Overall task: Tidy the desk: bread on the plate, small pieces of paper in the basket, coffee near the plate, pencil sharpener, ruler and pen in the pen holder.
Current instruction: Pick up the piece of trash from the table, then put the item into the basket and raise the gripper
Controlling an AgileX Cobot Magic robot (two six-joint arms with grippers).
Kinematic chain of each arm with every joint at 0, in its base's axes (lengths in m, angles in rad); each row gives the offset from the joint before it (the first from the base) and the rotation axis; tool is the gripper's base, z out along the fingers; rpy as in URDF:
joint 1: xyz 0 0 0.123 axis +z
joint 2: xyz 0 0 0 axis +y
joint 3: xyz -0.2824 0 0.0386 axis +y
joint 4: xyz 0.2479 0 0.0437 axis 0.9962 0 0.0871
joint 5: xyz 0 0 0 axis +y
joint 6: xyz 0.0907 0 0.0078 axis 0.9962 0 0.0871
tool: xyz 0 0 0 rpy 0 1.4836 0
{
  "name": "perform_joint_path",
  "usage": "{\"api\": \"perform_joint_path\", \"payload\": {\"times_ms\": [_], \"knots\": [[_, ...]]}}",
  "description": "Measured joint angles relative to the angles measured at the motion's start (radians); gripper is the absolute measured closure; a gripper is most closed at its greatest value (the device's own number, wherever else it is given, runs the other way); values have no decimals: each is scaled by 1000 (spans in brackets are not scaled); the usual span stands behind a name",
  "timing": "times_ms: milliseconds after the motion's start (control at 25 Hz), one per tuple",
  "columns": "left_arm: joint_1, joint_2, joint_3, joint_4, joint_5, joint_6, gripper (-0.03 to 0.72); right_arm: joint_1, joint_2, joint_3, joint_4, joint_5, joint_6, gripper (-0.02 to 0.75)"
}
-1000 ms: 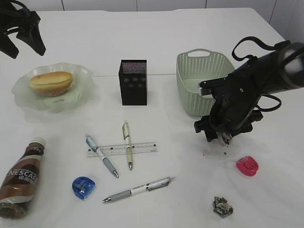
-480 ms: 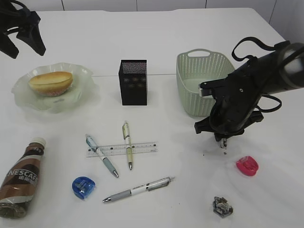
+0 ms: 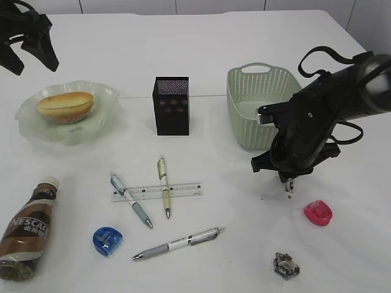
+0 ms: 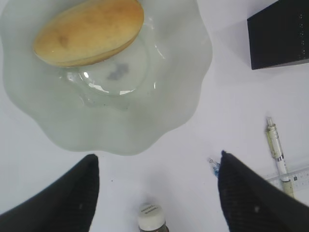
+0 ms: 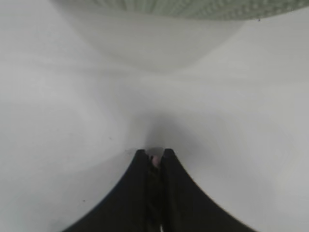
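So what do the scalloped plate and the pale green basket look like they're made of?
Scalloped translucent plate: probably glass or clear plastic, glossy, since the table shows through and the centre glints. Pale green perforated basket: most likely moulded plastic, matte, with uniform rows of holes.

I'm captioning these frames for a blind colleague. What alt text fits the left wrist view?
A pale glass plate holding a bread roll takes up the upper left of the view on a white table, above the left gripper's two open black fingers. A bottle cap shows below, a black pen holder's corner upper right, and a pen at right.
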Motion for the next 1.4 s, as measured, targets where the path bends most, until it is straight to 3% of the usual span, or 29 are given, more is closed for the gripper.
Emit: {"api": "perform_joint_path", "payload": {"times_ms": [120, 800, 1120, 1400], "knots": [[0, 0, 0, 0, 0, 0, 129, 0, -7, 0, 6, 11, 0, 723], [0, 0, 0, -1, 0, 0, 129, 0, -197, -12, 60, 55, 0, 728], [0, 0, 0, -1, 0, 0, 129, 0, -196, -239, 2, 55, 0, 729], [0, 0, 0, -1, 0, 0, 129, 0, -53, -460, -31, 118, 0, 729]]}}
